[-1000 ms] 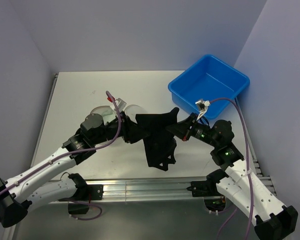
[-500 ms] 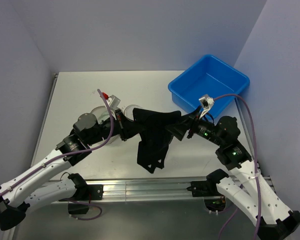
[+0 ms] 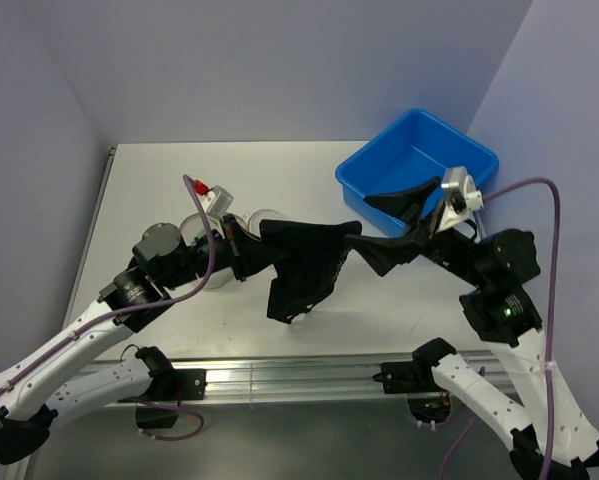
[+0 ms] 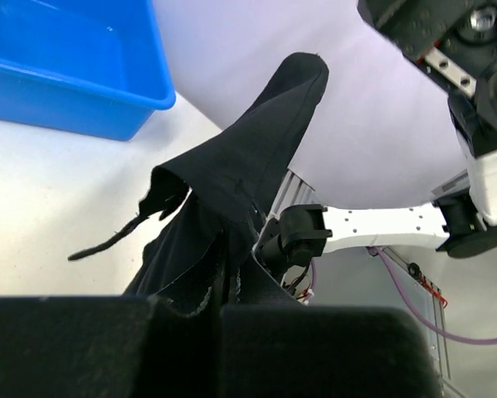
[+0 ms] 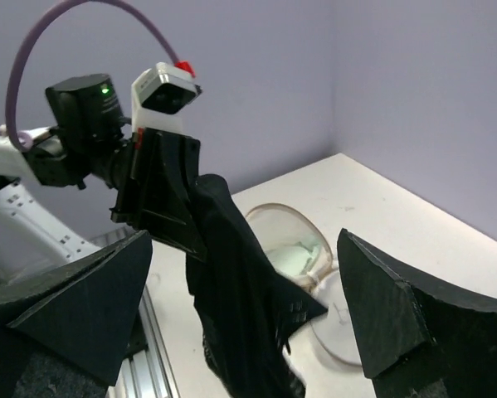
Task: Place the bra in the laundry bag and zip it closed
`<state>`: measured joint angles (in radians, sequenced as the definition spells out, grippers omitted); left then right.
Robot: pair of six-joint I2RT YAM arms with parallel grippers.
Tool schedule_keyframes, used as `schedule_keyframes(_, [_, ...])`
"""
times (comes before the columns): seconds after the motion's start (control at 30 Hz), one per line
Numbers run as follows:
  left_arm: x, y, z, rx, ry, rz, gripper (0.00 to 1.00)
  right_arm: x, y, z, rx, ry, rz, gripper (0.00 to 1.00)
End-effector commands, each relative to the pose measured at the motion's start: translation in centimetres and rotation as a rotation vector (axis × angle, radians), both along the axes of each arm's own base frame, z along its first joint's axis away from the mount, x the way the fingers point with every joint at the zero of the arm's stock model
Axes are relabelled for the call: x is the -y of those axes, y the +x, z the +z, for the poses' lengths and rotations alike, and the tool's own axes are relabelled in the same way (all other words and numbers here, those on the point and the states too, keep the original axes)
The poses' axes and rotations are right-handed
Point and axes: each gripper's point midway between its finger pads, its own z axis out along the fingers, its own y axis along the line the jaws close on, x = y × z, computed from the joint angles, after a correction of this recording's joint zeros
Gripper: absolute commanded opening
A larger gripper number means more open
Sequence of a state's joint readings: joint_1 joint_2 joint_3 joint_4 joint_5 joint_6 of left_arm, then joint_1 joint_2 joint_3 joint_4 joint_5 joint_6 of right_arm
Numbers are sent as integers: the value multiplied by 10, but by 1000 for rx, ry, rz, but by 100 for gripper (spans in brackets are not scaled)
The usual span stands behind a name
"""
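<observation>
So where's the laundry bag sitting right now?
Top view: the laundry bag lies on the table left of centre, just beyond the left fingers, partly hidden by the bra.

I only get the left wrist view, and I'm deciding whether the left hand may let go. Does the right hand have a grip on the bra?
Observer: No. The right wrist view shows the right hand open, its fingers spread wide with nothing clamped between them. The bra hangs from the left hand alone.
Operator: Then where should it go down? Nothing of that shows in my picture.
Observer: The laundry bag lies on the table close to the left hand. In the right wrist view it is just behind the hanging bra, and its tan-rimmed mouth looks open.
</observation>
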<state>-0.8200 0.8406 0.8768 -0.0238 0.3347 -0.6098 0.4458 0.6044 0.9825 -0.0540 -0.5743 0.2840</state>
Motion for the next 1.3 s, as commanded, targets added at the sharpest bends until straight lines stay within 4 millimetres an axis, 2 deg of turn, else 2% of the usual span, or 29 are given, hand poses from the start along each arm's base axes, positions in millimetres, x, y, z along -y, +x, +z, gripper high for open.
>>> schedule_keyframes(0.0, [-3,-13,43,102,-75,-46,0,-30,8,4,19,-81,165,100])
schedule_keyframes(0.13, [-5,-13,51,123,-85,-38,0,-44,12,-12,-30,-110,237,100])
schedule_keyframes(0.23, [-5,-10,50,121,-78,-28,0,-51,-1,-26,-48,-130,313,99])
schedule_keyframes(0.33, [-2,-9,48,124,-67,-34,0,-55,-5,-49,-89,-145,344,99])
schedule_keyframes(0.4, [-1,-9,48,119,-72,-38,0,-57,-4,-59,-123,-151,355,95])
schedule_keyframes(0.43, [0,-9,49,124,-77,-42,0,-59,-6,-56,-114,-135,368,93])
schedule_keyframes(0.47, [0,-8,50,127,-77,-40,0,-60,-5,-64,-133,-134,376,83])
schedule_keyframes(0.53, [0,-6,49,127,-71,-29,0,-62,-3,-63,-135,-105,381,58])
schedule_keyframes(0.57, [0,-6,49,126,-72,-28,0,-62,1,-61,-143,-93,359,37])
schedule_keyframes(0.63, [-2,-6,50,125,-78,-24,0,-63,3,-56,-152,-66,354,19])
schedule_keyframes(0.67, [-2,-5,47,120,-69,-16,0,-61,9,-50,-154,-44,313,5])
schedule_keyframes(0.7, [-5,-4,48,132,-67,-1,11,-60,13,-46,-155,-30,291,1])
schedule_keyframes(0.77, [-10,-2,38,121,-30,26,27,-59,18,-36,-149,-6,261,0])
schedule_keyframes(0.8, [-13,-3,34,121,-25,34,45,-57,24,-33,-154,5,229,0])
schedule_keyframes(0.87, [-20,-1,27,115,-6,70,62,-54,25,-18,-132,18,207,0])
schedule_keyframes(0.9, [-26,-2,27,119,-9,87,77,-52,29,-13,-129,29,183,0])
schedule_keyframes(0.93, [-28,0,17,104,8,103,82,-51,28,-3,-117,44,180,0])
schedule_keyframes(1.0, [-36,-1,13,93,-1,137,92,-51,31,6,-122,54,169,0])
schedule_keyframes(1.03, [-37,-1,3,76,7,139,95,-49,32,14,-129,68,155,0])
schedule_keyframes(1.1, [-41,-3,-8,59,2,151,99,-48,33,20,-132,80,145,0])
schedule_keyframes(1.27, [-39,-7,-27,25,9,129,99,-48,33,32,-164,113,151,0])
